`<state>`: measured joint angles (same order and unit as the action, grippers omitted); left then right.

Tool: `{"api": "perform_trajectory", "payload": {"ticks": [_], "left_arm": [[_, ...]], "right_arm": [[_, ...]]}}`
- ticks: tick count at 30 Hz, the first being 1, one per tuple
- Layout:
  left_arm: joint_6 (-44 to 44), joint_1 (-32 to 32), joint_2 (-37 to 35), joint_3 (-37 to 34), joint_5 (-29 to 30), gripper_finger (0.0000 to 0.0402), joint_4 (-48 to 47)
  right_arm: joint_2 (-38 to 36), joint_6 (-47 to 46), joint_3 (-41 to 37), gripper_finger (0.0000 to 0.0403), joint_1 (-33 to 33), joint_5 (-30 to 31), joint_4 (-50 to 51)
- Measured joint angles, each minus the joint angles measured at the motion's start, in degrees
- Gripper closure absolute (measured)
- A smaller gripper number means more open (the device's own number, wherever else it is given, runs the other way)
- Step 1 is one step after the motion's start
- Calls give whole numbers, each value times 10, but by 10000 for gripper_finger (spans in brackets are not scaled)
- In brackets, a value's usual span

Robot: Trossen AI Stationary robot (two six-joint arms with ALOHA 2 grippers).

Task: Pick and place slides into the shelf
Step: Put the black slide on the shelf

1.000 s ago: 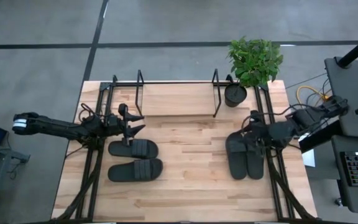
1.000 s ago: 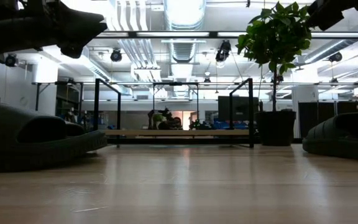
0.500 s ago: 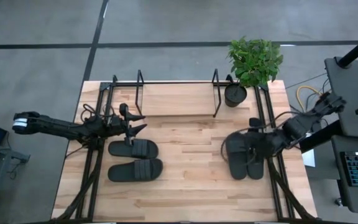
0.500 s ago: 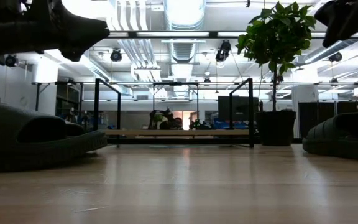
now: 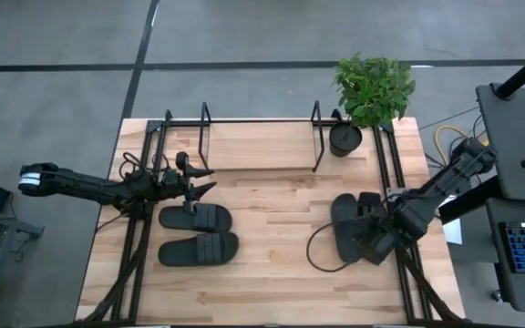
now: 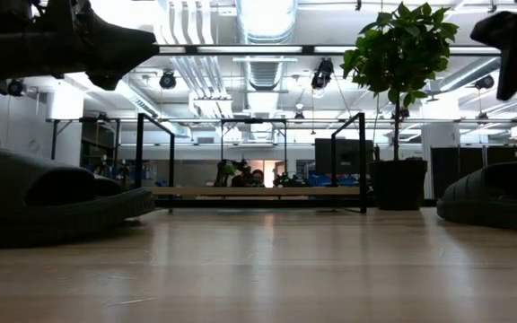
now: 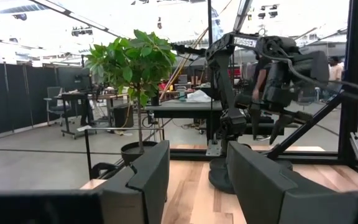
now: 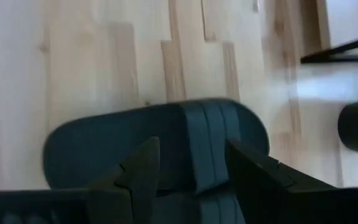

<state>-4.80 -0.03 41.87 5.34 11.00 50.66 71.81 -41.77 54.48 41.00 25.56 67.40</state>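
Right gripper [image 5: 377, 239]: hangs directly above the right pair of slides [image 5: 346, 228] near the right edge of the table [image 5: 272, 282], jaws part open and empty. In the right wrist view, looks straight down on one slide [image 8: 160, 140], the ribbed strap [image 8: 207, 127] in line with the gap between the two fingers [image 8: 143, 167]. Not possible to tell from above which slide of the pair this is.

Long axis of this pair: points toward the shelf [image 5: 259, 146] and away from it, the two soles side by side and touching.

Shelf: at the far edge of the table, well apart from the pair, to the left of the plant pot [image 5: 344, 138]. Probably calls for a straight descent first, then a carry toward the far edge and inward.

Left gripper [image 5: 195, 179]: waits above the table between the shelf and the left pair [image 5: 197, 233], moderately open, holding nothing. Left pair: long axes across the table, parallel to the shelf rail, nearer to this arm.
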Motion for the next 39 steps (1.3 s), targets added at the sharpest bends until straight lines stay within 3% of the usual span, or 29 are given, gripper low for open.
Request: {"api": "perform_trajectory", "payload": {"ticks": [20, 39], "left_arm": [[0, 0, 9, 0, 0, 253, -1], [0, 0, 11, 0, 0, 253, -1]], "right_arm": [[180, -13, -4, 239, 0, 44, 11], [236, -21, -31, 269, -2, 92, 9]]}}
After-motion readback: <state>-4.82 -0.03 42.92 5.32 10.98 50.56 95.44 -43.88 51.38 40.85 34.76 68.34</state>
